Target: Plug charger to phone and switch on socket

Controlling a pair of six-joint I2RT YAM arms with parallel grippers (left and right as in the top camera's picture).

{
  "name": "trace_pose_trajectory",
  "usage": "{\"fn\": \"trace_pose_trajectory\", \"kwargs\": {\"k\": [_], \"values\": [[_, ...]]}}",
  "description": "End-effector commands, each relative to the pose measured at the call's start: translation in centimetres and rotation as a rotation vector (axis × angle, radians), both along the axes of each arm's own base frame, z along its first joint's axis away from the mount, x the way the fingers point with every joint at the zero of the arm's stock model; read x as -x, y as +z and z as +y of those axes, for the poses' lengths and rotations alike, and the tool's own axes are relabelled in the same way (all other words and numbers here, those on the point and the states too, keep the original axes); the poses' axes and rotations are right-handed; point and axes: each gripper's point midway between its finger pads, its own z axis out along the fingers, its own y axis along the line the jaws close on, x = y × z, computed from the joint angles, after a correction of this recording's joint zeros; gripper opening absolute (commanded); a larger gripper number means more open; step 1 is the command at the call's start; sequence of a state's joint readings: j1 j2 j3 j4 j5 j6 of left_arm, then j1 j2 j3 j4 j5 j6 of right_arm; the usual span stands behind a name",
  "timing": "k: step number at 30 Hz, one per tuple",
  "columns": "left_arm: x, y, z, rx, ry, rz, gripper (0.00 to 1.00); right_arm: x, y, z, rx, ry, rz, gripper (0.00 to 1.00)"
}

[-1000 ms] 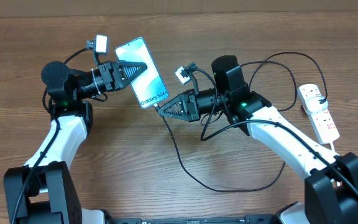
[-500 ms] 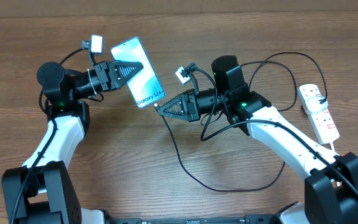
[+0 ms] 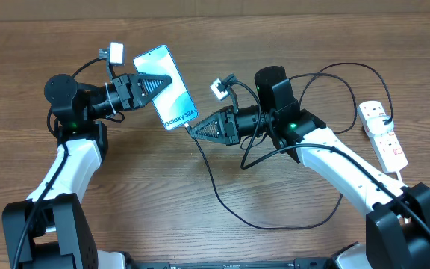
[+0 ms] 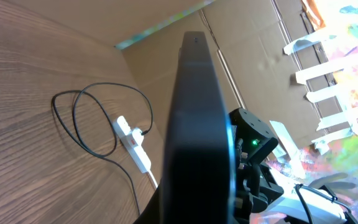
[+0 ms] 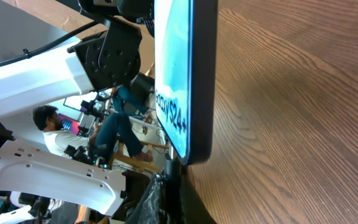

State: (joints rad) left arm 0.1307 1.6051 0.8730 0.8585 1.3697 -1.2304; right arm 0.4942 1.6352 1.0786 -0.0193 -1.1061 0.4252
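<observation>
The phone (image 3: 172, 93) shows its blue-white screen with the "Galaxy S24+" text and is held tilted above the table. My left gripper (image 3: 166, 80) is shut on its upper half. In the left wrist view the phone (image 4: 197, 118) is a dark slab seen edge on. My right gripper (image 3: 193, 130) is shut on the charger's plug tip (image 5: 169, 167), which meets the phone's lower edge (image 5: 191, 149); I cannot tell if it is inside the port. The charger's black cable (image 3: 222, 202) loops over the table to the socket (image 3: 384, 134) at the far right.
The white power strip has red rocker switches, a white plug in it and a white cord running toward the table's front right. It also shows in the left wrist view (image 4: 132, 143) beside a cable loop (image 4: 95, 121). A cardboard wall stands behind the table.
In the first half second my left gripper shifted the phone slightly left and up. Since then nothing has moved. The right gripper has stayed at the phone's lower edge.
</observation>
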Motion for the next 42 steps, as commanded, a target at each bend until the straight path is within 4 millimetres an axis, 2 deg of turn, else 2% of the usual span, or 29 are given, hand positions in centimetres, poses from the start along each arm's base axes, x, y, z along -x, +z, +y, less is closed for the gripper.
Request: {"fn": "trace_pose_trajectory", "kwargs": {"k": [1,42], "values": [[0.33,0.71,-0.67,-0.006,-0.026,-0.028,0.04,-0.01,1.85,0.05,-0.024,-0.005,-0.051,0.04],[0.35,0.75,-1.50,-0.001,-0.033,-0.023,0.04,-0.56,1.47,0.10,-0.008,-0.038,-0.015,0.04]]}}
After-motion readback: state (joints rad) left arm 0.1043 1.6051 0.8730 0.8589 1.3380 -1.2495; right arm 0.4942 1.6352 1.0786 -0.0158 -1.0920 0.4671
